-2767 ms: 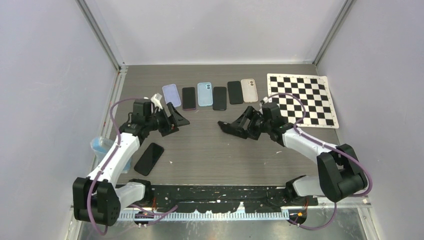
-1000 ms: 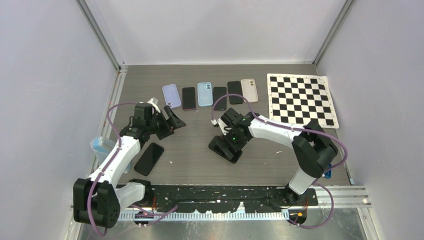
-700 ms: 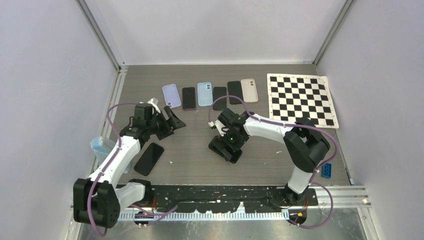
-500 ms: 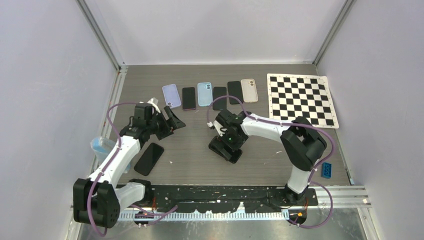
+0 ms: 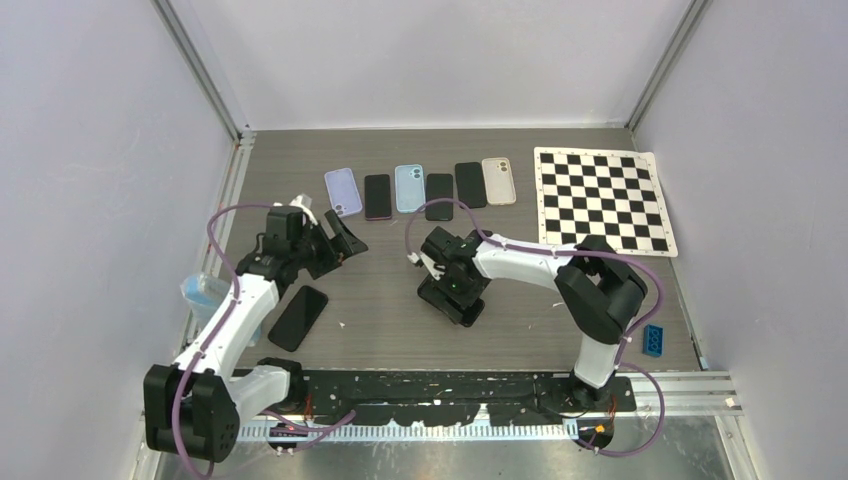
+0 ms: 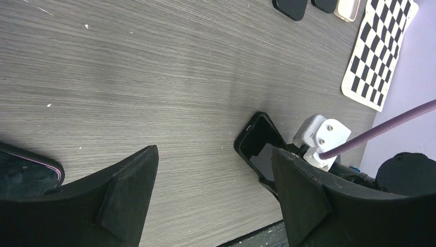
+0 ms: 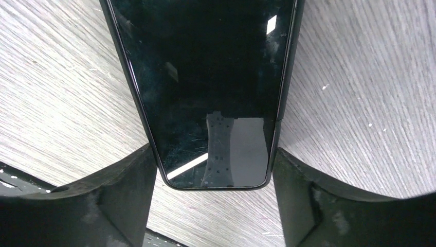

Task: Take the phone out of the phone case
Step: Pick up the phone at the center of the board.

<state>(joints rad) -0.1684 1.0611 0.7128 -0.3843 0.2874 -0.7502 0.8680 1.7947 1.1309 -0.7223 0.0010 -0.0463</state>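
A black phone (image 7: pixel 211 77) lies screen up in a thin black phone case (image 7: pixel 289 62) near the middle of the table. My right gripper (image 7: pixel 214 150) is down over its near end, one finger against each long edge, shut on it. From above, the right gripper (image 5: pixel 452 290) covers most of the phone (image 5: pixel 466 310). My left gripper (image 5: pixel 345 240) hangs open and empty over bare table to the left. In the left wrist view, the left gripper (image 6: pixel 216 159) looks toward the phone (image 6: pixel 259 146), well apart from it.
A second dark phone (image 5: pixel 298 317) lies near the left arm. Several phones and cases (image 5: pixel 420 190) sit in a row at the back. A checkerboard mat (image 5: pixel 603 198) is back right. A blue brick (image 5: pixel 652 338) lies front right and a blue object (image 5: pixel 200 292) at the left edge.
My right gripper has shifted back toward my base over the phone and its jaws have narrowed onto the phone's edges. The left arm has barely moved.
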